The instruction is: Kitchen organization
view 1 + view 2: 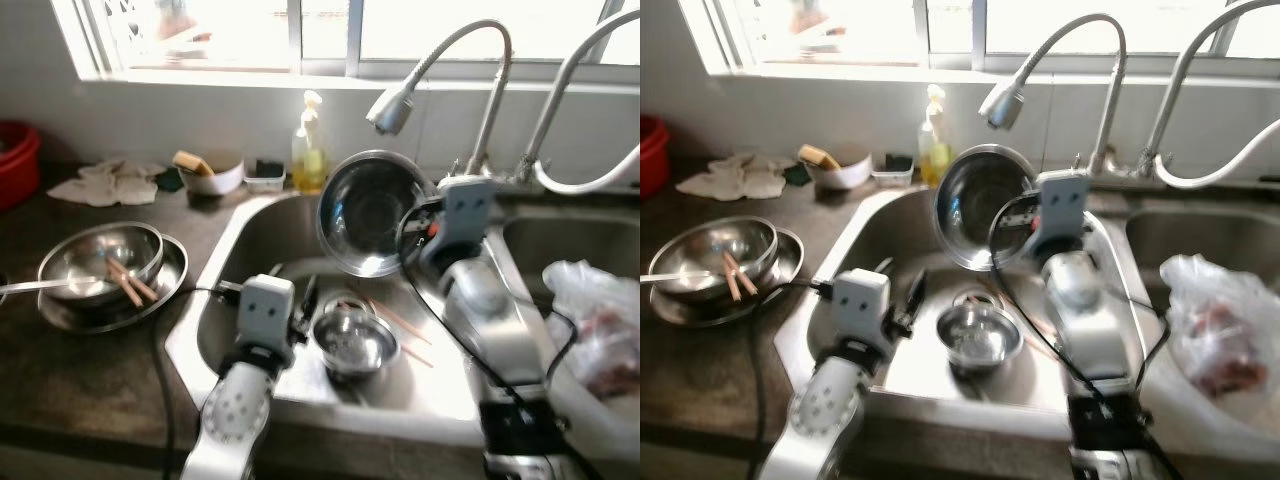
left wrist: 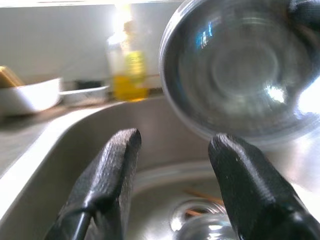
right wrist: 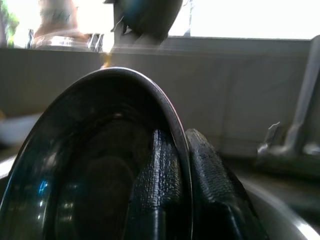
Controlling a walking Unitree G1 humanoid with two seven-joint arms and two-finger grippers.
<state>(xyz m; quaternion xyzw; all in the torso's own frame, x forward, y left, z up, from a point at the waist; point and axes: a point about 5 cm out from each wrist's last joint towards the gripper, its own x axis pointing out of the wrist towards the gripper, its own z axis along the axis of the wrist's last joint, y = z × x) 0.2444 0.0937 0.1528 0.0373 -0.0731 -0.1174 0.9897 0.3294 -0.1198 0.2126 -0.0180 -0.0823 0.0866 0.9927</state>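
Right pincer (image 3: pixel 182 175): its ribbed black fingers are clamped on the thin rim of a round steel bowl (image 1: pixel 370 212), held on edge, hollow facing the camera, at frame centre above the steel sink (image 1: pixel 250 230) and below the curved spray tap (image 1: pixel 392 107). Left pincer (image 2: pixel 172 185): fingers apart and holding nothing, above the sink near a smaller steel bowl (image 1: pixel 353 341) on the basin floor. At left on the dark worktop (image 1: pixel 60 370), chopsticks (image 1: pixel 130 281) lie in stacked steel bowls (image 1: pixel 105 262).
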